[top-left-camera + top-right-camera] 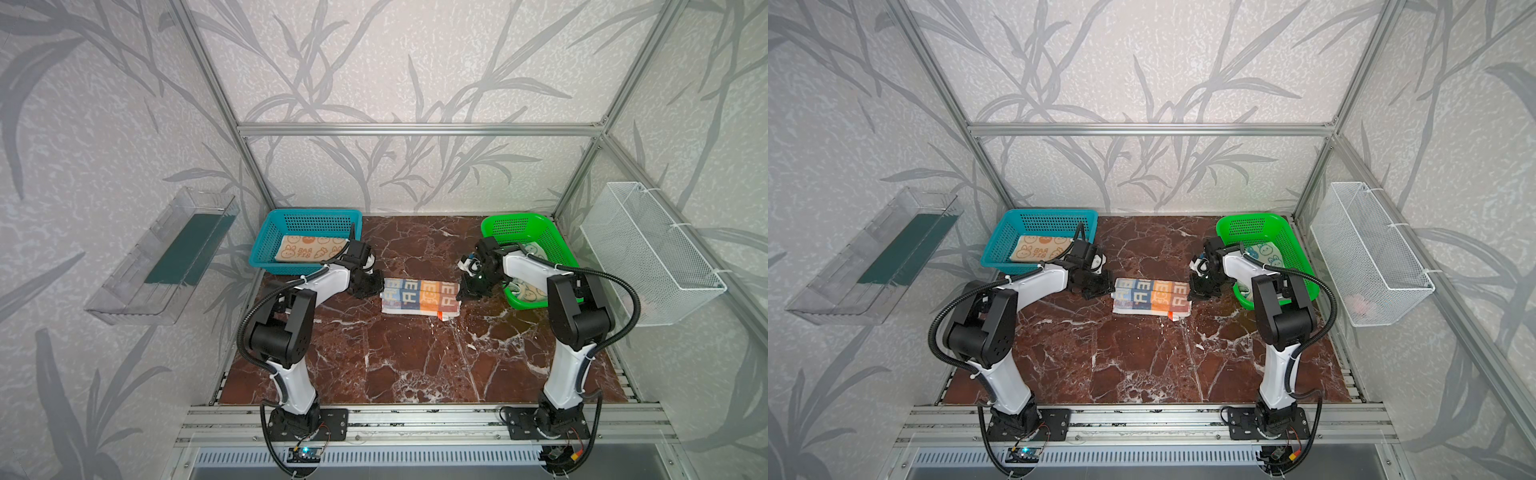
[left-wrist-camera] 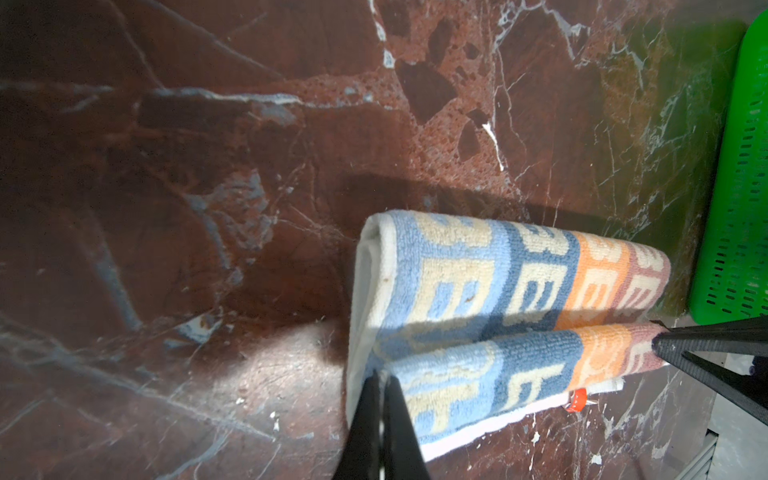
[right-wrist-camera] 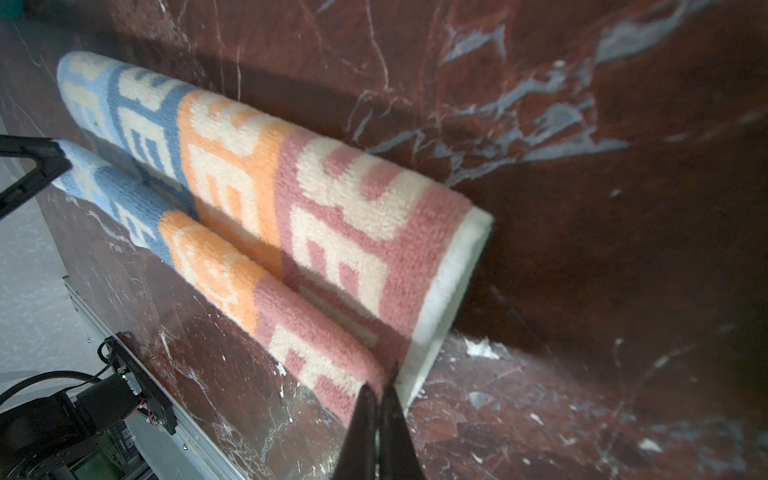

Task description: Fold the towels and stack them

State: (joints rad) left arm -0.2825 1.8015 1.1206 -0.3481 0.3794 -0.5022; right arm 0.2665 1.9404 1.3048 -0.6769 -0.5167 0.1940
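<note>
A folded peach towel (image 1: 309, 249) is seen in the blue basket (image 1: 316, 222). The lettered towel (image 1: 419, 297) is clamped mid-fold by the left gripper (image 1: 380, 291) and right gripper (image 1: 458, 296). Other towels (image 1: 527, 293) are left in the green basket (image 1: 552, 245).

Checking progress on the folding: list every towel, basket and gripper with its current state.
Lettered towel: folded, on the table, near flap pinched at both ends.
Peach towel: folded, lying in the blue basket.
Cream towel: in the green basket, only partly in view.
Left gripper: shut on lettered towel.
Right gripper: shut on lettered towel.
</note>
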